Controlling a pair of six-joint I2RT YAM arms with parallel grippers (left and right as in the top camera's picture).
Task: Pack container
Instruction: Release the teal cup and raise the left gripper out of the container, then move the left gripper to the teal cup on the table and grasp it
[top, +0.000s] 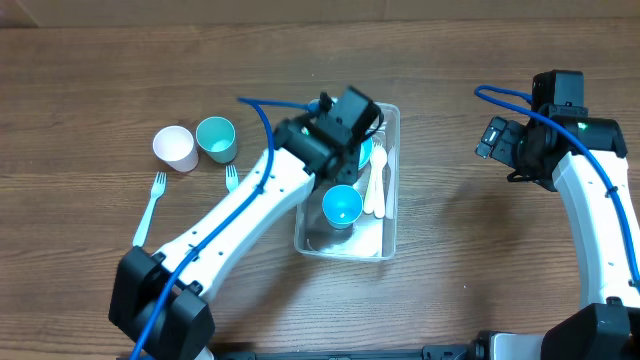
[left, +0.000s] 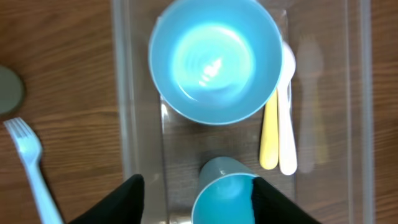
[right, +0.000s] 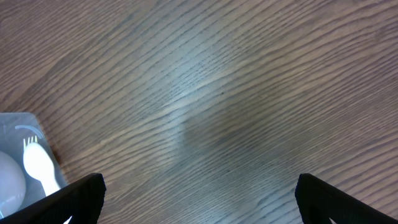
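- Wood-grain tabletop (top: 90, 60) is filling every view; no walls or other parts of the room are showing.
- The container (top: 372, 240) is sitting about mid-tabletop, already holding a teal bowl (left: 214, 59), a yellow spoon (left: 268, 140), a white spoon (left: 287, 124) and a teal cup (left: 224, 196).
- The left gripper (left: 198, 182) is hovering over that cup with fingers apart. The cup seems to be standing free, though one finger is crowding its edge.
- The right gripper (right: 199, 199) is hanging wide apart over bare wood toward the right edge, holding nothing.
- Lying outside the container, toward the left edge, are a white cup (top: 173, 147), a second teal cup (top: 216, 138), a pale fork (top: 150, 208) and another fork (top: 232, 177).
- Packing is looking roughly half done.
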